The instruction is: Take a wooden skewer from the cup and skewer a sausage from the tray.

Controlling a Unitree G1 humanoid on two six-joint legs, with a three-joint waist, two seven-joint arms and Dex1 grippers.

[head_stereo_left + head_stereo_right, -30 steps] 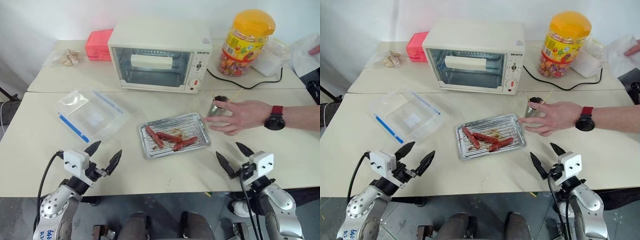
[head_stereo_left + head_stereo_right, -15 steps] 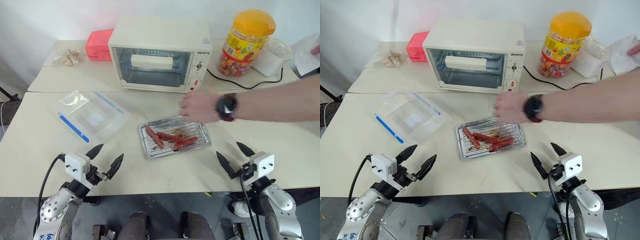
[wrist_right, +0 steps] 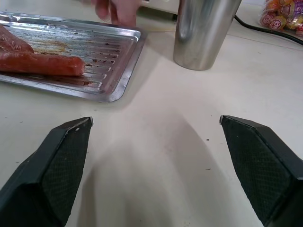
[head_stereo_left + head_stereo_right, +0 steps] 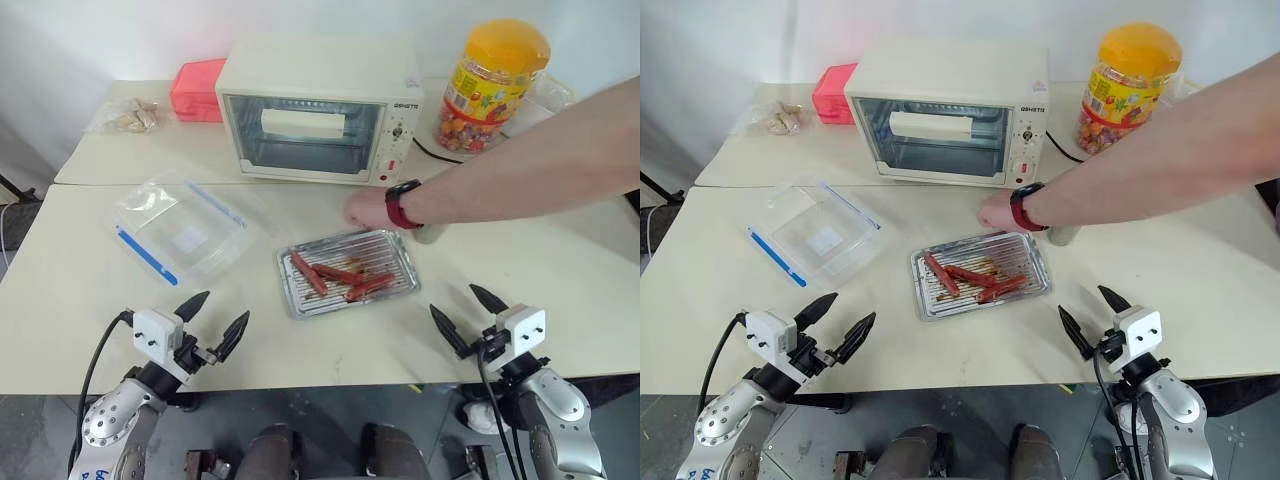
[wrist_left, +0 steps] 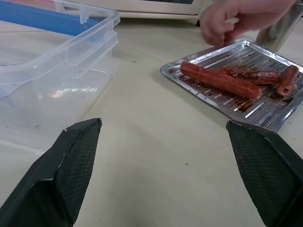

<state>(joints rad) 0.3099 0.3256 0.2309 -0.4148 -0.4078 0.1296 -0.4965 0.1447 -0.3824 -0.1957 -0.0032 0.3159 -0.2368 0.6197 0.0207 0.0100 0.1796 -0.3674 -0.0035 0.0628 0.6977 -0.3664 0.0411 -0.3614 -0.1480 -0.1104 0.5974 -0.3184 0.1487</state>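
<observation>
Tray [image 4: 400, 262] is seen mid-surface, ridged, with three sausages [image 4: 340, 277] lying in it. Steel cup [image 3: 204, 29] stands just beside the tray's far right corner, upright, partly hidden by a person's forearm [image 4: 520, 160] in the head views. Person's hand [image 4: 366, 211] is held at the tray's far edge. Left hand [image 4: 211, 322] and right hand [image 4: 463, 315] are held at the near edge, fingers wide apart, gripping nothing. Clear plastic box [image 4: 180, 232] sits left of the tray.
</observation>
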